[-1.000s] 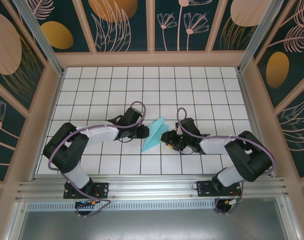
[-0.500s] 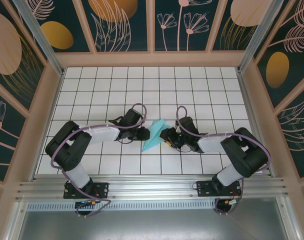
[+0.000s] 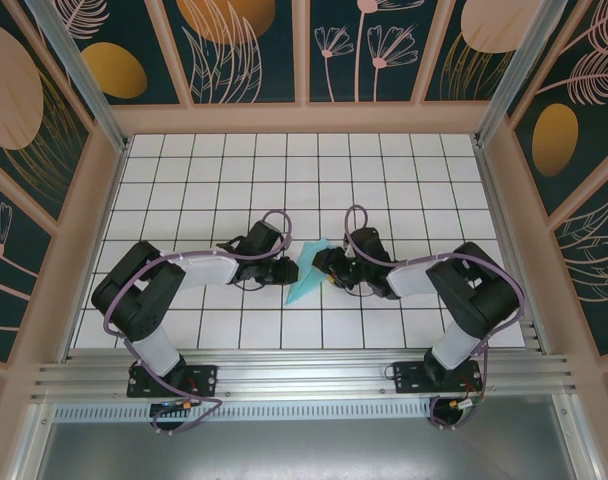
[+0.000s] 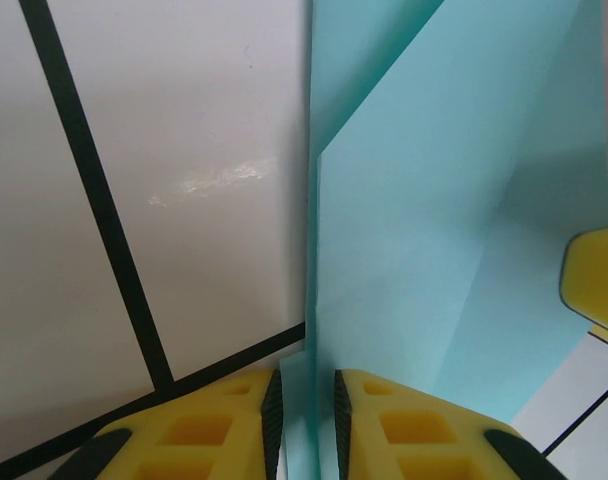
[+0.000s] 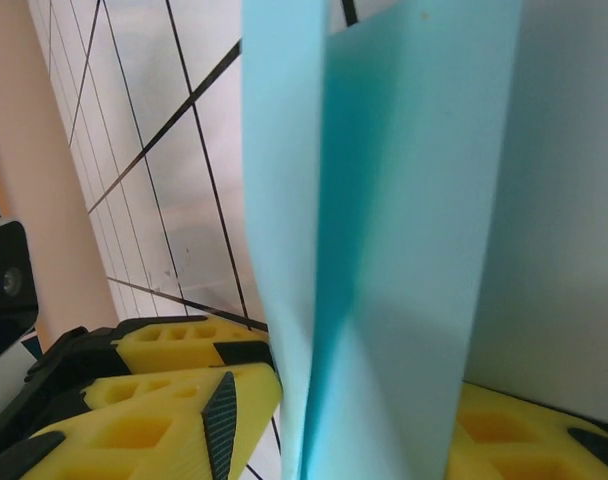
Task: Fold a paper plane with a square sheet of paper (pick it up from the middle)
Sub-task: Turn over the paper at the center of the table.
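Top view: the paper plane (image 3: 309, 272) lay near the middle of the table (image 3: 404, 170), its point toward the near left and its broad end toward the far right. The left gripper (image 3: 290, 266) met it from the left and the right gripper (image 3: 325, 268) from the right. Wrist views: the plane's folds stood upright between each gripper's fingers (image 4: 214, 430) (image 5: 154, 420).

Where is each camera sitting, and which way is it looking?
Top camera: above and behind the arms, facing down at the tiled table; both arms, left gripper, right gripper show.
Left wrist camera: on the left wrist, facing along its yellow fingers.
Right wrist camera: on the right wrist, facing along its yellow fingers.
All three see the blue paper plane.
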Controlling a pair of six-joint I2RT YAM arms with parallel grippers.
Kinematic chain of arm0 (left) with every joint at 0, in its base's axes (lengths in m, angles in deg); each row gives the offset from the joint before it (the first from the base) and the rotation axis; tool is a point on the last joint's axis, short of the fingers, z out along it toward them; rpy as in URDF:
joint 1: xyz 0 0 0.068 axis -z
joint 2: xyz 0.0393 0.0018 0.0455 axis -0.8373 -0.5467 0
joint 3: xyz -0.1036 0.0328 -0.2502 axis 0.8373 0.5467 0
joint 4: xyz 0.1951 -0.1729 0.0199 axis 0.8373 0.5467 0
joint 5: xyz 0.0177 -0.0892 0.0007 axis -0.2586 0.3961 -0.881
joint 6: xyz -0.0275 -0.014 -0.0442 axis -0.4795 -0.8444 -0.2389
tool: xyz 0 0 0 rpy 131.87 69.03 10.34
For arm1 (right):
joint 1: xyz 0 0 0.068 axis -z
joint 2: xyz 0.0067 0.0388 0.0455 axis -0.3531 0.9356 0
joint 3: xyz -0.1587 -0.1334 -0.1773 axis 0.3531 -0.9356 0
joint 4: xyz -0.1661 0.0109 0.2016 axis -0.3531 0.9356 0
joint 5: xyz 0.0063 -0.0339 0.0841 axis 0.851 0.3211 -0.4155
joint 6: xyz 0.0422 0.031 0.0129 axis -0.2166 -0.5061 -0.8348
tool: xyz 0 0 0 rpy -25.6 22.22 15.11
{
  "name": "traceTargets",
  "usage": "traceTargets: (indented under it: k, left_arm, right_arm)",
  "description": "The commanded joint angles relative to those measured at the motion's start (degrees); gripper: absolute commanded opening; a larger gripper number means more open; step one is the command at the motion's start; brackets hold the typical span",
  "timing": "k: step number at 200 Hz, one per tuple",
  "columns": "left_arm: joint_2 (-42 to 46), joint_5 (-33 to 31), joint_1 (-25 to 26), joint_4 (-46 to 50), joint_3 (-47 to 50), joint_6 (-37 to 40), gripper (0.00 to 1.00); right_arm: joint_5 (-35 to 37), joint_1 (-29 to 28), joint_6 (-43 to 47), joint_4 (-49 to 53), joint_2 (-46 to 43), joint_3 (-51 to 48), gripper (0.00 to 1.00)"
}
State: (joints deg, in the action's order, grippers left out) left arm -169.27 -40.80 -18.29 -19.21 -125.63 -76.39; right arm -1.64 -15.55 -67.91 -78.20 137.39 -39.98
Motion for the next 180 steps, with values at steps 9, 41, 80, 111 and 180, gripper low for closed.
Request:
traceTargets:
  k: [9,41,80,111,180]
  left_arm:
    - [-1.6,0.5,0.1,-0.7,1.4,-1.0,0.25]
    - [-1.2,1.5,0.2,-2.2,2.2,-1.8,0.24]
    - [-0.8,1.7,0.2,-2.9,2.5,-2.6,0.24]
    - [-0.7,1.8,0.2,-3.5,2.6,-3.2,0.24]
    - [9.1,-3.5,0.1,-4.4,5.0,-5.3,0.31]
  right_arm:
    - [-0.8,-1.0,2.1,-2.2,1.4,2.8,0.45]
    - [-2.1,-1.3,7.0,0.0,3.8,5.6,0.43]
    - [-1.3,-2.1,7.5,0.8,6.0,6.8,0.39]
    - [-0.7,-2.6,8.0,1.7,6.4,7.7,0.32]
    - [6.2,-3.0,15.7,19.0,1.1,12.9,0.06]
